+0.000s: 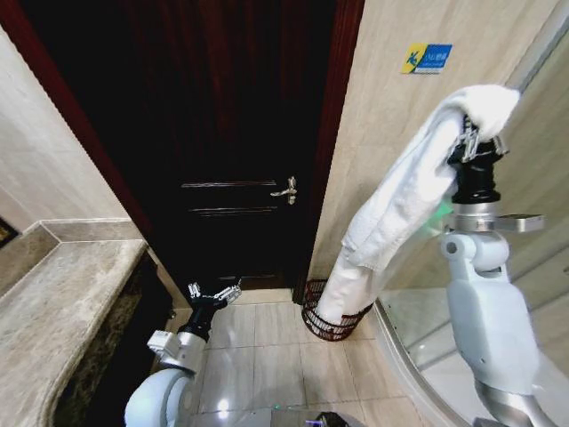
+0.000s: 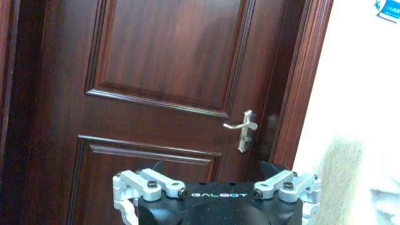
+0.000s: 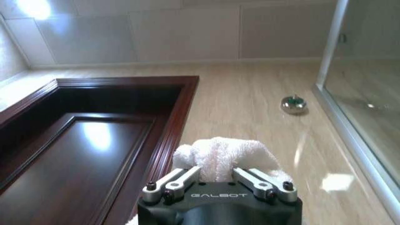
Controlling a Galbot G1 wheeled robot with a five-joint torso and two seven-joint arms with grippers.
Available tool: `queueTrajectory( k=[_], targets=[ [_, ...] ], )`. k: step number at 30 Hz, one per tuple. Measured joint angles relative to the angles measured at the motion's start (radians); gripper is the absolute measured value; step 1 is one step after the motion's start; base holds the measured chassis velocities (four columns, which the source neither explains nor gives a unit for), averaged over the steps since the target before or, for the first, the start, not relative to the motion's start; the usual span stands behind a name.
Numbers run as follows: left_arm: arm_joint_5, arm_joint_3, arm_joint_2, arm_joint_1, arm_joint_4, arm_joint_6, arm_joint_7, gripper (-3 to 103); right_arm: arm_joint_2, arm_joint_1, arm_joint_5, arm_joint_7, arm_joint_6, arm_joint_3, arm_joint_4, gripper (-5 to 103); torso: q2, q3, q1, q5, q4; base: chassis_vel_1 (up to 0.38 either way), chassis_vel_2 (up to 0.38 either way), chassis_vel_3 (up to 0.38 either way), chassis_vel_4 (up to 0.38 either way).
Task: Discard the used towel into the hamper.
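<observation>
Behind hanging towel (image 1: 400, 196), hamper (image 1: 331, 322) part-hidden.

A dark wooden door (image 1: 233, 151) with a silver lever handle (image 1: 286, 189) fills the centre; beige tiled walls (image 1: 391, 133) flank it, a marble bench (image 1: 53, 311) sits lower left, pale floor tiles (image 1: 258, 356) below.

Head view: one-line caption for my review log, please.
Right gripper holds a white towel raised, its lower end hanging into the wire hamper beside the dark door; left gripper waits low, open.
</observation>
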Motion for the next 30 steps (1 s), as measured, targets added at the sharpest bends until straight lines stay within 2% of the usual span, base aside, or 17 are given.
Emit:
queueTrajectory(
  k=[9,22,30],
  targets=[
    [0.0,0.0,0.0,0.0,0.0,0.0,0.0,100,0.025,-0.042,-0.001,-0.015,0.022,-0.005,-0.044,5,0.0,0.0,0.0,0.0004,-0.0001,0.0,0.0,0.0,0.0],
    [0.0,0.0,0.0,0.0,0.0,0.0,0.0,100,-0.016,0.09,0.0,0.001,-0.004,-0.029,-0.094,5,0.0,0.0,0.0,-0.0001,0.0001,0.0,0.0,0.0,0.0],
    [0.0,0.0,0.0,0.0,0.0,0.0,0.0,100,0.017,0.028,-0.004,-0.02,0.023,-0.04,-0.137,5,0.0,0.0,0.0,0.0005,0.0,0.0,0.0,0.0,0.0]
  ],
)
